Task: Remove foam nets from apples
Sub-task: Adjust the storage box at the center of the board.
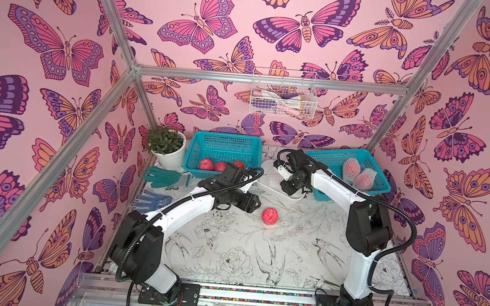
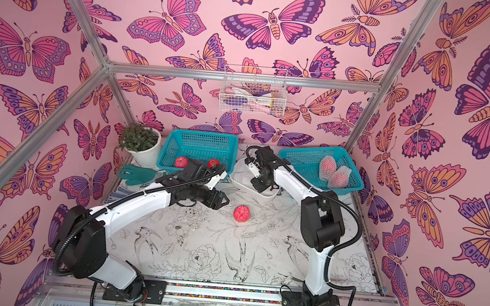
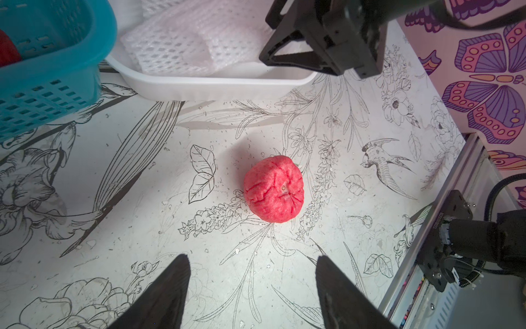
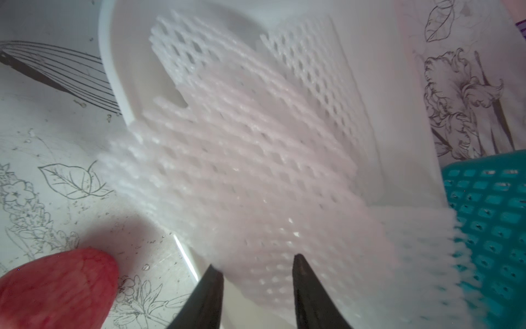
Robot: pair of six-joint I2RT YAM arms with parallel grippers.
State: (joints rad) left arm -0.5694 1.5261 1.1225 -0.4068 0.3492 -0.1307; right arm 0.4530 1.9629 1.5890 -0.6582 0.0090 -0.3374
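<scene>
A bare red apple (image 1: pixel 269 217) (image 3: pixel 273 188) lies on the table mat. My left gripper (image 3: pixel 252 262) (image 1: pixel 252 203) hovers just left of it, open and empty, with the apple a short way beyond its fingertips. My right gripper (image 4: pixel 257 262) (image 1: pixel 290 189) hangs open over the white tub (image 3: pixel 216 85). A blurred foam net (image 4: pixel 242 171) lies just past its fingertips, over other foam nets (image 3: pixel 176 42) in the tub. I cannot tell whether the fingers touch it. Two netted apples (image 1: pixel 351 168) (image 1: pixel 364 177) sit in the right teal basket (image 1: pixel 322 159).
The left teal basket (image 1: pixel 223 145) holds three bare apples (image 1: pixel 206 164). A potted plant (image 1: pixel 166 146) stands in the back left corner, with a green glove (image 1: pixel 161 177) and a blue-white glove (image 1: pixel 150 201) near it. A wire basket (image 1: pixel 282 97) hangs on the back wall.
</scene>
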